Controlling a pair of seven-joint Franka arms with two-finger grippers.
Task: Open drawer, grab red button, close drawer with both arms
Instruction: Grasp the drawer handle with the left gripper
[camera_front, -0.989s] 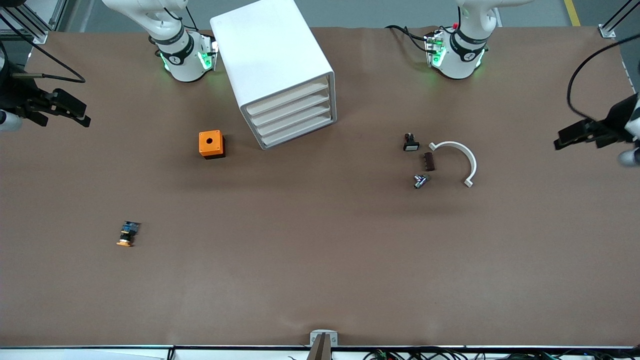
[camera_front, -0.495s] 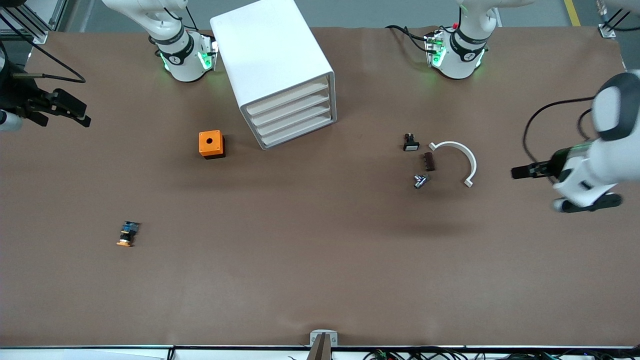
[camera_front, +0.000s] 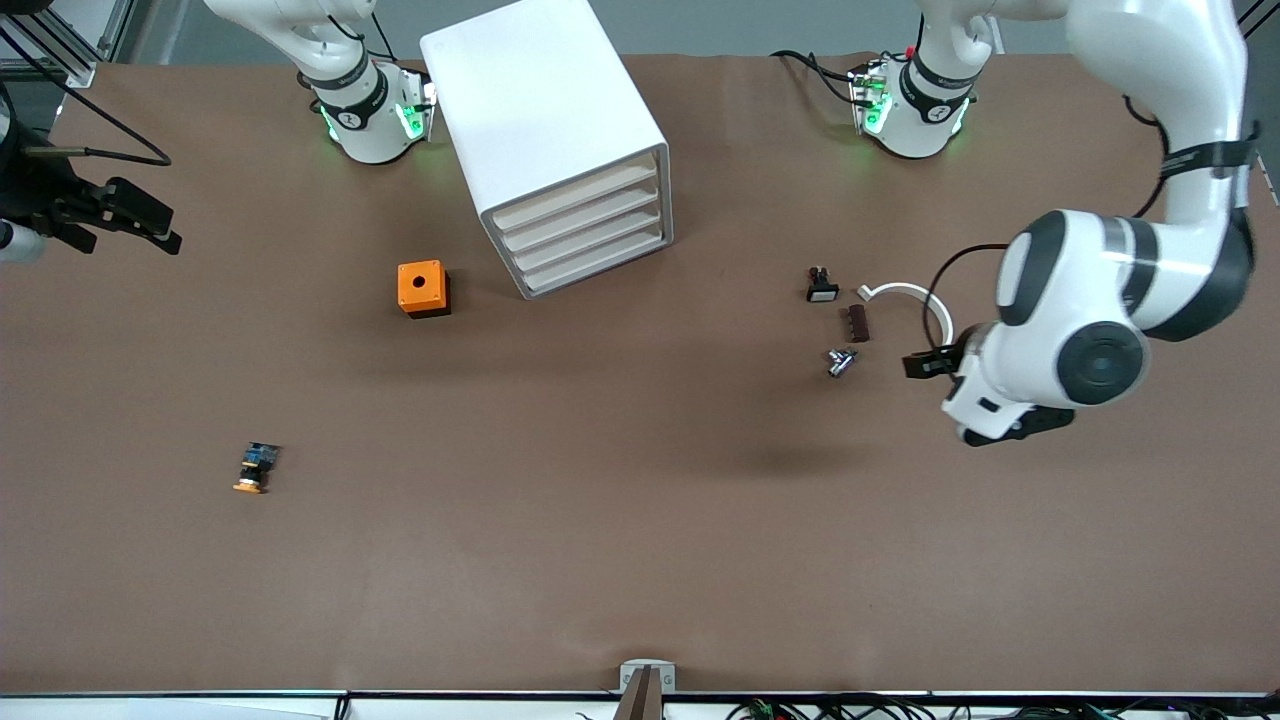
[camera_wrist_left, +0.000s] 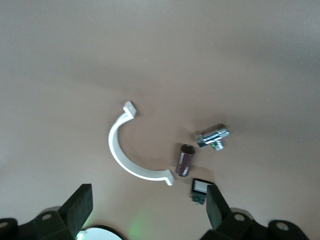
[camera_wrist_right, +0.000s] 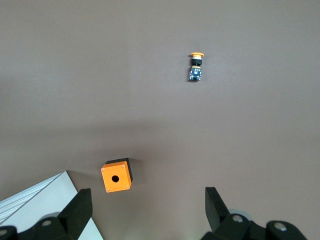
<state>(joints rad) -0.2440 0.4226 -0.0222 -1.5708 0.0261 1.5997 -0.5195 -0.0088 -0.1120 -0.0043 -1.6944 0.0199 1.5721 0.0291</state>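
Spread wide and empty, the right gripper (camera_front: 150, 225) waits over the table's edge at the right arm's end. On the left part of the table lies an orange-capped push button (camera_front: 255, 468), then an orange plastic cube with a round hole (camera_front: 422, 288). All four off-white drawers of the big white box cabinet (camera_front: 545, 120) are shut; no red-capped button shows, presumably inside. Small parts (camera_front: 845, 320) sit beside the left gripper (camera_front: 925, 365), jaws also spread. Opening is not yet begun: one gripper must reach a drawer (camera_front: 590, 255) front.
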